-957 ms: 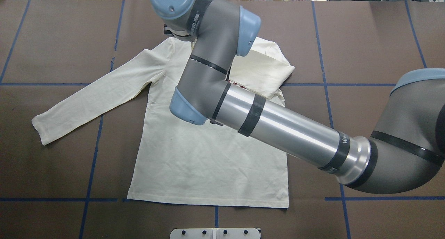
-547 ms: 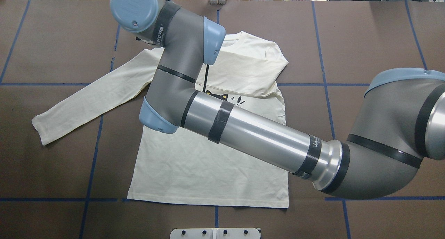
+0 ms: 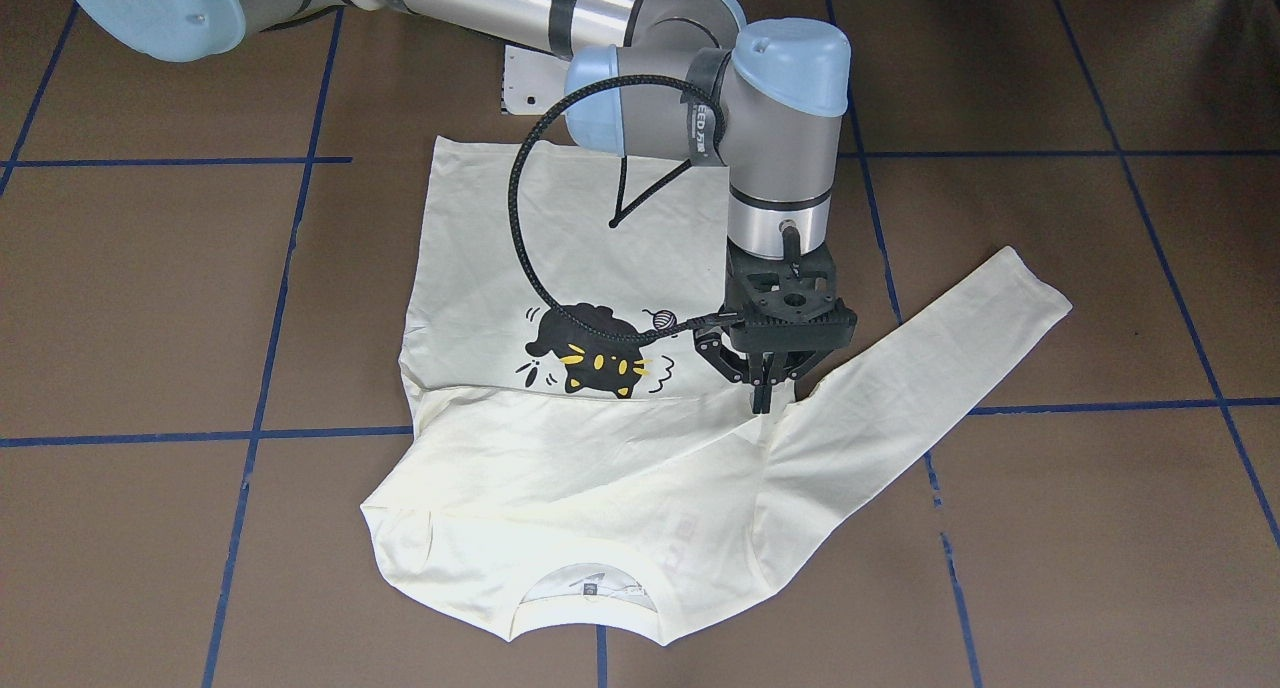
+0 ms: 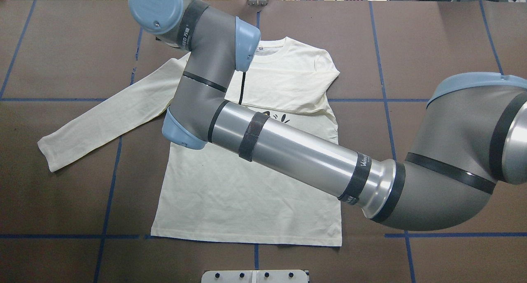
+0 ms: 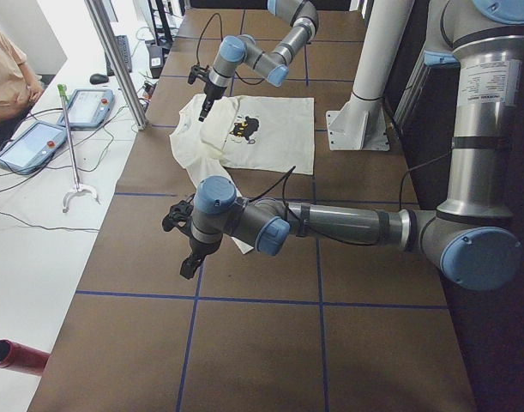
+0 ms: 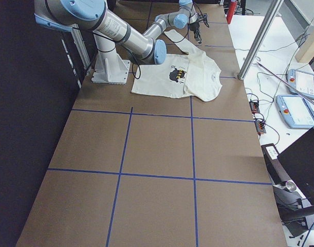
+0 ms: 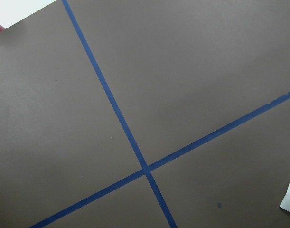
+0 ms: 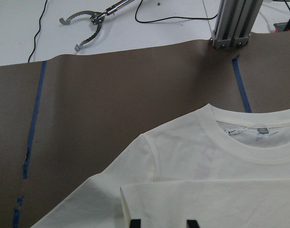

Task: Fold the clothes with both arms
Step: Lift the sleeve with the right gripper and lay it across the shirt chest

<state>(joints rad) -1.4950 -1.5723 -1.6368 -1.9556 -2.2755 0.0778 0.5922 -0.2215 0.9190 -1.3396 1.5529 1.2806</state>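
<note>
- Exterior left view, nearest: the left arm point(image 5: 347, 225) extends over the bare brown desk point(image 5: 262, 343). The left gripper point(image 5: 189, 262) hangs above it, well apart from the shirt. Whether its jaws are parted cannot be told.
- Middle: the cream shirt point(image 3: 520, 228) lies flat, print side up. One sleeve point(image 3: 560, 438) is folded across the chest, its edge just beside the cat print point(image 3: 590, 353). The other sleeve point(image 3: 930, 368) is spread toward the robot's left.
- Farthest: the right arm point(image 4: 296, 151) reaches across the shirt. The right gripper point(image 3: 762, 393) points down where the spread sleeve joins the body, its fingers narrowly parted and holding nothing.
</note>
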